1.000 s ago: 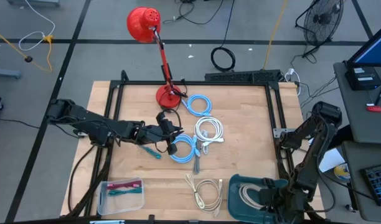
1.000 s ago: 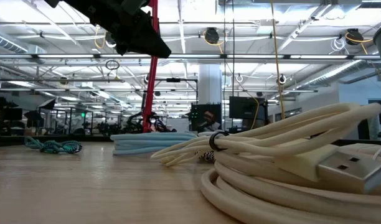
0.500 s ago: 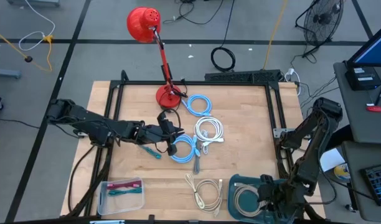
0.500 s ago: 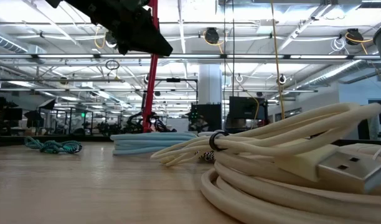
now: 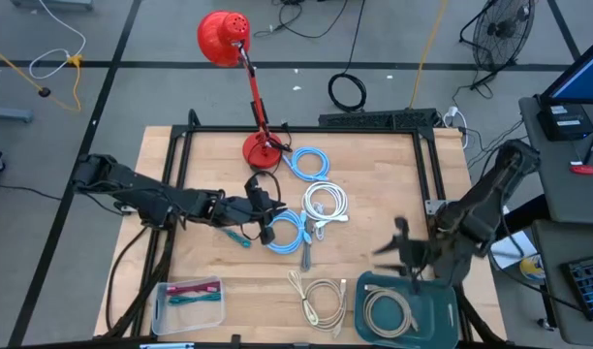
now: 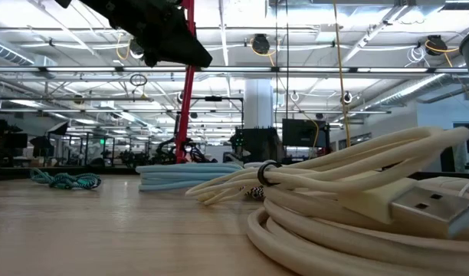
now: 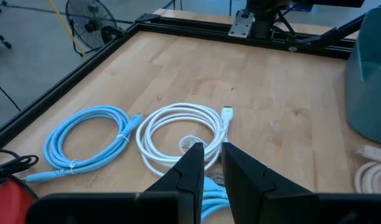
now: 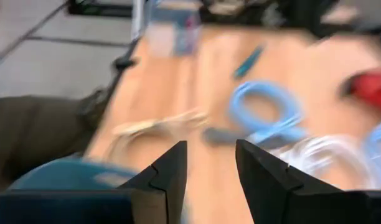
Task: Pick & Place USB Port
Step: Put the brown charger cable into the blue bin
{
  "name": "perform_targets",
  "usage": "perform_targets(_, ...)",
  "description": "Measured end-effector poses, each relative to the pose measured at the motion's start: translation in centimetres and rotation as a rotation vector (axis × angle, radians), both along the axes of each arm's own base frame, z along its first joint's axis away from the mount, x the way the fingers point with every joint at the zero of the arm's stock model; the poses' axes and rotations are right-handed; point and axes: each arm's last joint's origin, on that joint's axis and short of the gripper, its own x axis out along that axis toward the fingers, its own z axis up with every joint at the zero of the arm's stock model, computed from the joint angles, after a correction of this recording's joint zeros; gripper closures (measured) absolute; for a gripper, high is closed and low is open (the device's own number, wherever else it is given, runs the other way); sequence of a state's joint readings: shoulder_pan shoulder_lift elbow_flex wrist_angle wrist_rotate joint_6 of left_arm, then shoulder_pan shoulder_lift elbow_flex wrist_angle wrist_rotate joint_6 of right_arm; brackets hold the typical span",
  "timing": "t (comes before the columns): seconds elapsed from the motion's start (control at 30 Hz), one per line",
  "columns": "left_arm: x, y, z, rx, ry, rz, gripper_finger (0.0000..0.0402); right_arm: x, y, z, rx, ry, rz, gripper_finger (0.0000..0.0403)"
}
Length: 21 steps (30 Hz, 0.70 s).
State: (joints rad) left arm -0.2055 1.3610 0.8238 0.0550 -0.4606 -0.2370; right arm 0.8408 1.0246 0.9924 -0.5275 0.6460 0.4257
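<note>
My right gripper (image 5: 387, 250) hangs open above the table, just beyond the far rim of the teal bin (image 5: 440, 320); its fingers (image 8: 172, 168) have nothing between them. A beige coiled USB cable (image 5: 387, 312) lies flat on the bin's floor. My left gripper (image 5: 273, 225) hovers over a blue cable coil (image 5: 291, 234) at the table's middle, its fingers (image 7: 192, 163) a narrow gap apart and empty. A white coil (image 7: 178, 132) and a second blue coil (image 7: 88, 138) lie flat past it.
Another beige cable (image 5: 321, 299) lies near the front edge, left of the bin. A clear box (image 5: 190, 299) with cables stands at the front left. A red lamp's base (image 5: 262, 148) is at the back. A small teal cable (image 5: 240, 237) lies under the left arm.
My right gripper has risen out of the teal bin and swung toward the table's far edge and middle, turning as it went. The beige coil stays behind, lying flat in the bin. My left arm has kept still.
</note>
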Motion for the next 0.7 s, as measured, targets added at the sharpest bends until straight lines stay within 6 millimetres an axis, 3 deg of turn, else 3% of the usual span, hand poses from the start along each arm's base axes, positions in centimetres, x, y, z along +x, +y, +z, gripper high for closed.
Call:
perform_targets(0.2,-0.1,-0.8,0.0,-0.022,-0.006,-0.016,0.0341,0.6,-3.8,1.6,-0.125,-0.078,-0.101,0.0275)
perform_targets(0.43,-0.3,-1.5,0.0,-0.047,-0.013,-0.029,0.0341,2.8,-7.5,1.5,-0.159,-0.041,-0.218,0.0265)
perform_targets(0.53,-0.3,-1.6,0.0,-0.048,-0.014,-0.033,0.0341,4.9,-8.7,0.7,-0.049,0.0,-0.167,0.0264)
perform_targets(0.7,-0.3,-1.7,0.0,-0.053,-0.015,-0.033,0.0341,8.6,-9.8,-3.1,0.039,0.196,-0.053,0.0264)
